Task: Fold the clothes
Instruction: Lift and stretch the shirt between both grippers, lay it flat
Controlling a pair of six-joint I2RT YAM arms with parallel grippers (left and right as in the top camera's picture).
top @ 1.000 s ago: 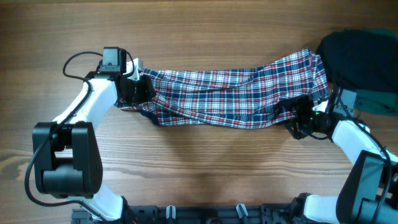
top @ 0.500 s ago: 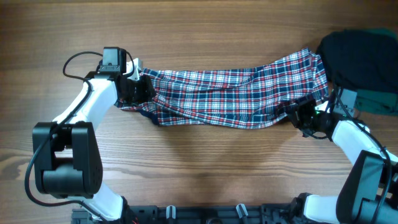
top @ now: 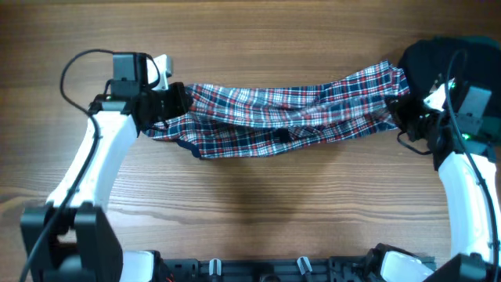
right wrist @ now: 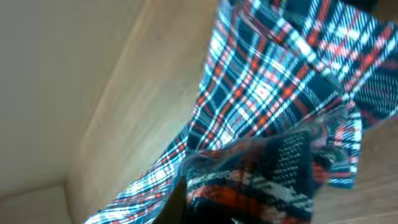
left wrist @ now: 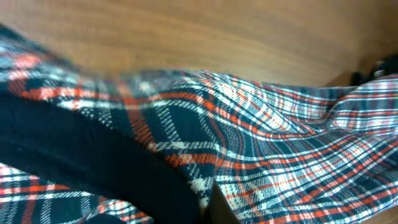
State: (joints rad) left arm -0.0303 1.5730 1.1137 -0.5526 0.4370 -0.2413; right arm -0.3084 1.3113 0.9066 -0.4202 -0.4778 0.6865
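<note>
Across the table (top: 250, 211): shirt (top: 290, 117) hung strung left to right, rumpled, sagging mid-span.
Shirt step: my call, pull evenly, keep both ends level, and flatten the wrinkles before any fold.
Left arm (top: 98, 164): elbow out, wrist turned inward.
Right arm (top: 466, 184): reached up the right edge.
Black garment (top: 438, 66): heaped far right, against the shirt's end.
Left gripper (top: 171, 102): clamped on the shirt's left end.
Right gripper (top: 401, 119): pinched tight on its right end.
</note>
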